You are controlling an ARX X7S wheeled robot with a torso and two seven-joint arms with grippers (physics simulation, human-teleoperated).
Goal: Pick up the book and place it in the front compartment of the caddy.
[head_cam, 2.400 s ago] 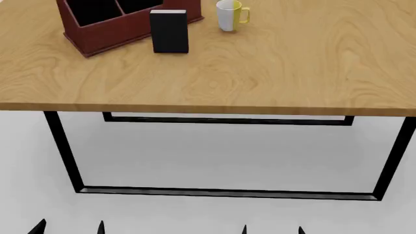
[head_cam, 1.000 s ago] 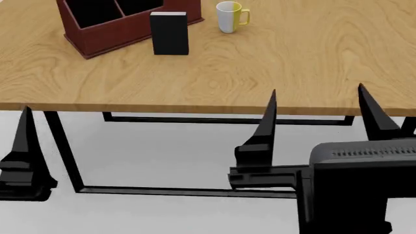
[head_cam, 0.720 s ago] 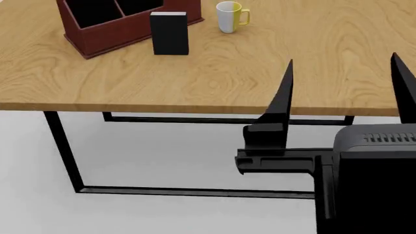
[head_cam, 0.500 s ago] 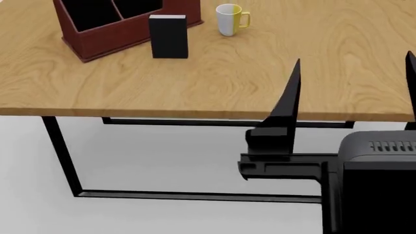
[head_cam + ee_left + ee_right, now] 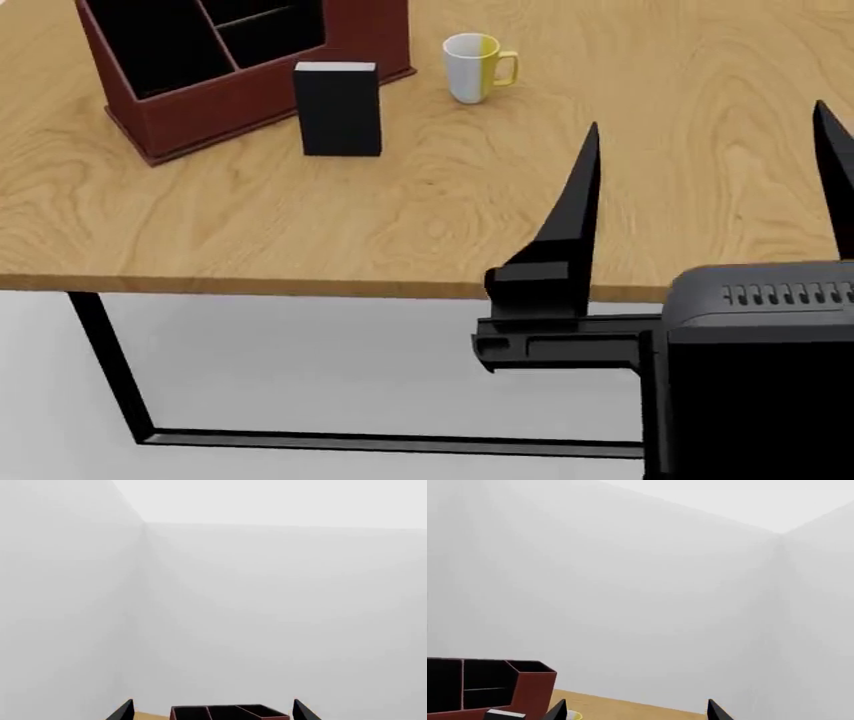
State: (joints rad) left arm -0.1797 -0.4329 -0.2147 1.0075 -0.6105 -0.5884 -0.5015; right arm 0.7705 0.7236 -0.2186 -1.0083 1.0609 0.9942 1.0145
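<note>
The black book (image 5: 338, 110) stands upright on the table, right in front of the dark-red caddy (image 5: 200, 112) at the far left. My right gripper (image 5: 707, 190) is open over the table's front edge, well to the right of the book and nearer to me, with nothing between its fingers. In the right wrist view that gripper (image 5: 637, 712) looks across the table at the caddy (image 5: 527, 690) and the book's top (image 5: 504, 714). My left gripper (image 5: 211, 715) is open and empty, and faces the caddy (image 5: 230, 712) from a distance. It does not show in the head view.
A white-and-yellow mug (image 5: 470, 68) stands to the right of the book and a little further back. The wooden table (image 5: 267, 220) has black metal legs (image 5: 107, 360) below its front edge. Pale walls fill both wrist views.
The head view has shifted, so the table and caddy now sit lower and larger. My right gripper rose from below the table edge to above it. The left gripper left the head view.
</note>
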